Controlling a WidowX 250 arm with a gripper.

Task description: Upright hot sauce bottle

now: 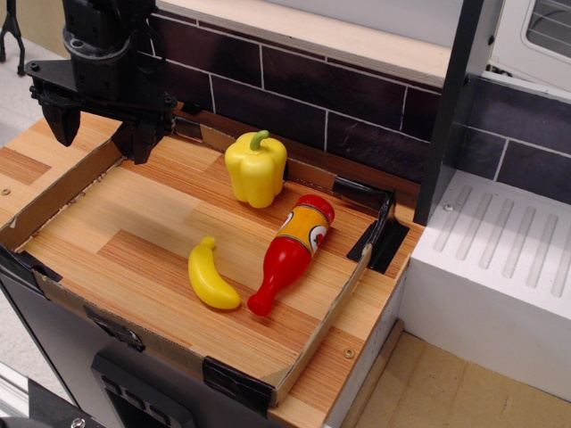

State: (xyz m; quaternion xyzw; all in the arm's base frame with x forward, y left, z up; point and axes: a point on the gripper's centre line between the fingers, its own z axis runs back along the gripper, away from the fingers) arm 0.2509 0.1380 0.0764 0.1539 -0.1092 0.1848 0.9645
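Bottle — glossy red hot sauce bottle — is lying flat on our wood-grain bench beside a smooth banana; our black claw is hovering spread, gripping nothing.

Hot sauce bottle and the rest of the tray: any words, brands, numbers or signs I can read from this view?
No readable text anywhere.
Hot sauce bottle: orange-yellow label carries only a white-and-black mark; any lettering is too small and blurred to read.
Banana: no markings.
Pepper: no markings.
Gripper: plain black, no label visible.
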